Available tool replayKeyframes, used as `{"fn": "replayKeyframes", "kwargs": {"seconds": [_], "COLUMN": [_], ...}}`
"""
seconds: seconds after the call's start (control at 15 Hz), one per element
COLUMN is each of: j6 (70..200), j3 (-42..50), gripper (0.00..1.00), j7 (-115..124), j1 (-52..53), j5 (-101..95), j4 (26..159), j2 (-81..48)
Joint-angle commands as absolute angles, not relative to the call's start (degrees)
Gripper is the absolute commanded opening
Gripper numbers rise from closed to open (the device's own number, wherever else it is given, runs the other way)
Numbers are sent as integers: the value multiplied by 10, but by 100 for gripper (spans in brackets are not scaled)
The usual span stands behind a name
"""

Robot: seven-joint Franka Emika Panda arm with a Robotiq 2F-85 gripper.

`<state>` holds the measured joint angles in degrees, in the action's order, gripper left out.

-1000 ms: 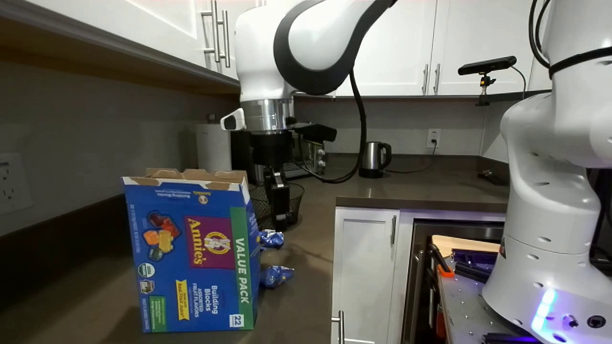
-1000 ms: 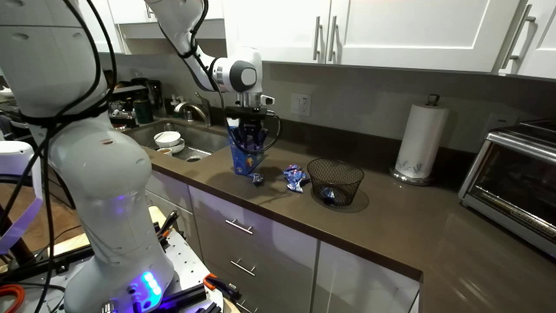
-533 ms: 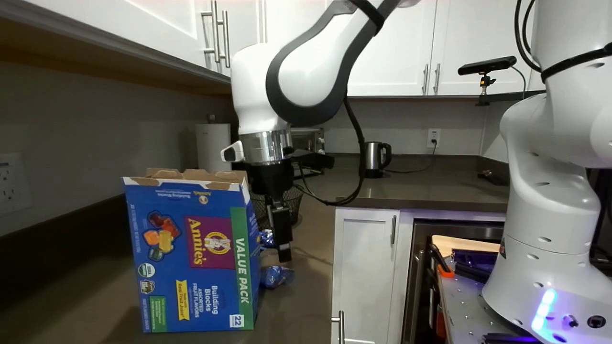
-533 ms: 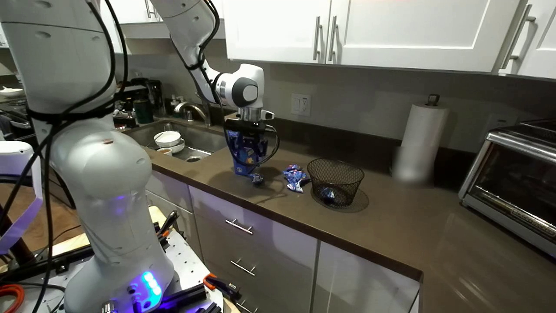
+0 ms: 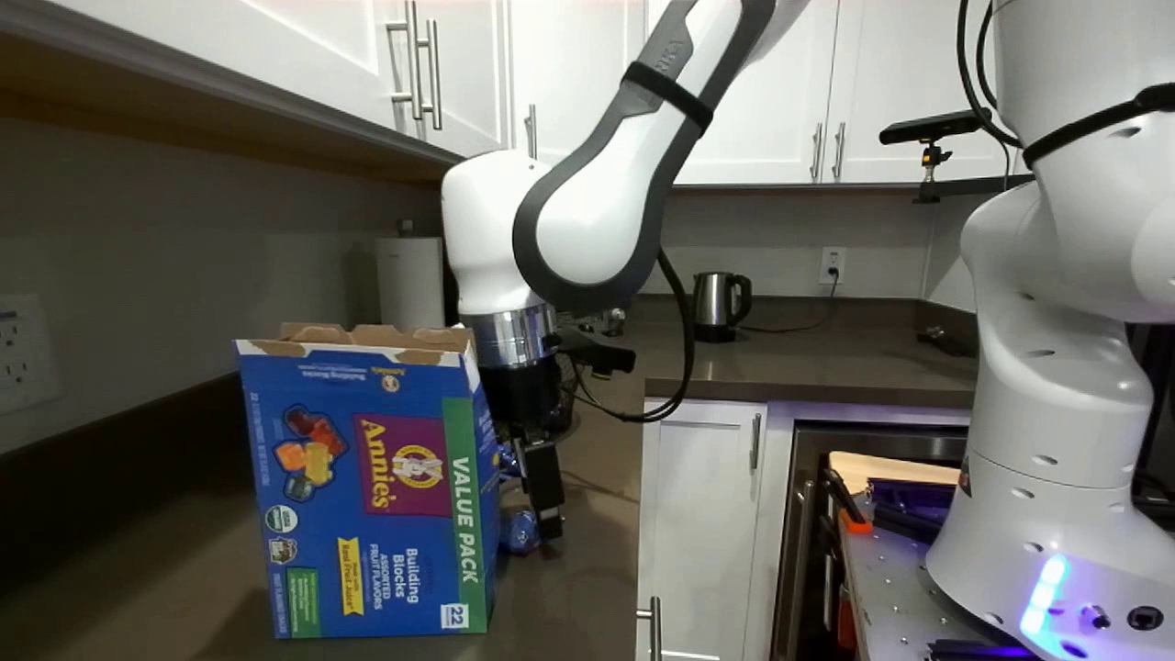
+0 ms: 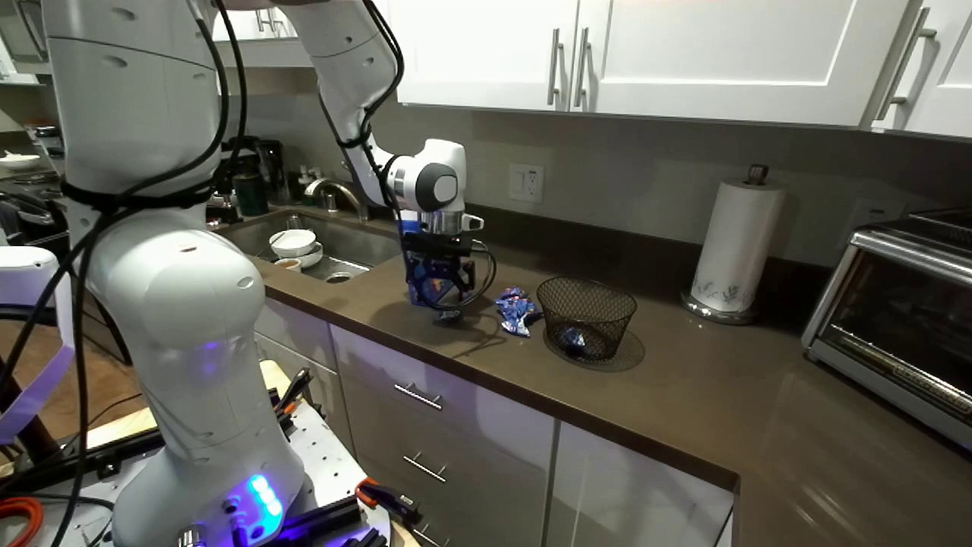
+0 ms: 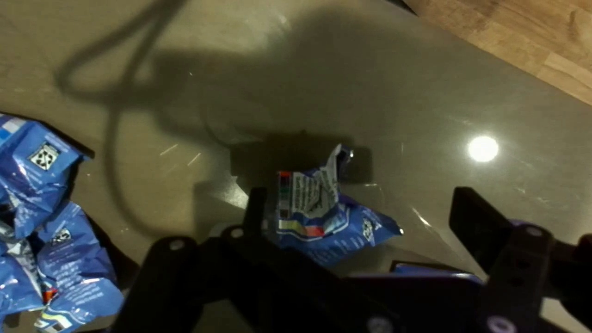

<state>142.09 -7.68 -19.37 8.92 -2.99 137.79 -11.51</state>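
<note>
My gripper points down with its black fingers wide apart, low over the counter beside the blue Annie's box. A crumpled blue snack packet lies on the counter between the fingers in the wrist view, closer to the left one, which hides part of it. Whether that finger touches it I cannot tell. In an exterior view the same packet shows just behind the fingertips, at the box's side. Several more blue packets lie at the left of the wrist view, apart from the gripper.
A black wire basket with a blue packet inside stands past the loose packets. Farther along are a paper towel roll and a toaster oven. A sink lies to the left of the box. Upper cabinets overhang the counter.
The gripper has come down from higher up to just over the packet beside the box, and its fingers have spread. The box, basket and packets look unmoved.
</note>
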Motion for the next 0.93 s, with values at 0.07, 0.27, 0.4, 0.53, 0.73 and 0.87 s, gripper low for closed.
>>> {"fn": "replayKeyframes", "kwargs": {"seconds": [0.07, 0.27, 0.4, 0.53, 0.73, 0.87], "j6": [1436, 1435, 1434, 1434, 1430, 1417], "j3": [-81, -81, -81, -81, -83, -87], "gripper": [72, 53, 39, 26, 10, 14], "j7": [-200, -199, -199, -198, -199, -208], "j1": [76, 73, 72, 72, 71, 68], "j5": [-44, -44, -44, -44, -41, -30], "j4": [1360, 1353, 1350, 1349, 1348, 1347], "j2": [-142, -148, -151, -152, -151, -144]}}
